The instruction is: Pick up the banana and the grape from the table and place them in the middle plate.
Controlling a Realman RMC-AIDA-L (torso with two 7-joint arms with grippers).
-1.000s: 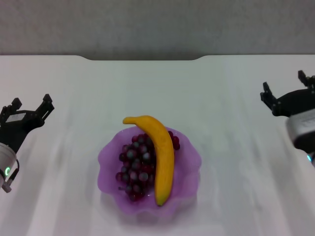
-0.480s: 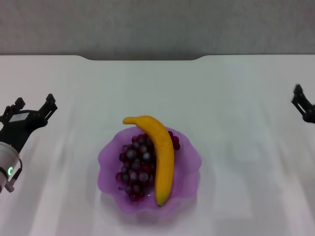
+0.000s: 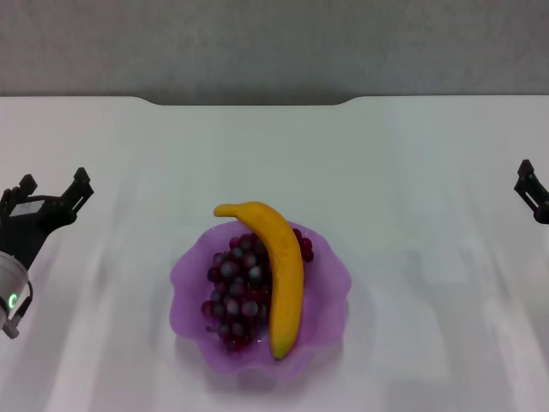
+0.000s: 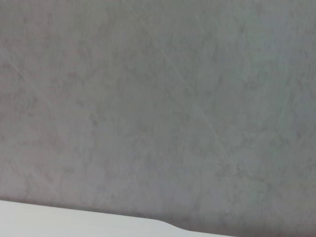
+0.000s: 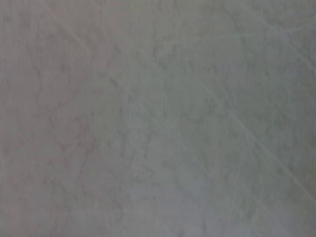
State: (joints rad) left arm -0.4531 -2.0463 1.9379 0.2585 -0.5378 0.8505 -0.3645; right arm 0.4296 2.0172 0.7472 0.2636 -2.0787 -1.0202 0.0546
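Head view shows you're done: banana (image 3: 279, 279) and grapes (image 3: 235, 289) sit in the plate (image 3: 330, 287); left tool (image 3: 47, 199) spread empty, right tool (image 3: 533, 190) unclear, both well apart from plate.

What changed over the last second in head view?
The right hand pulled back toward the table's right edge; only its tip shows now. The left hand shifted only slightly at the left edge, open and empty. Nothing was gripped or released. The banana and the grape bunch lie unchanged in the purple plate.
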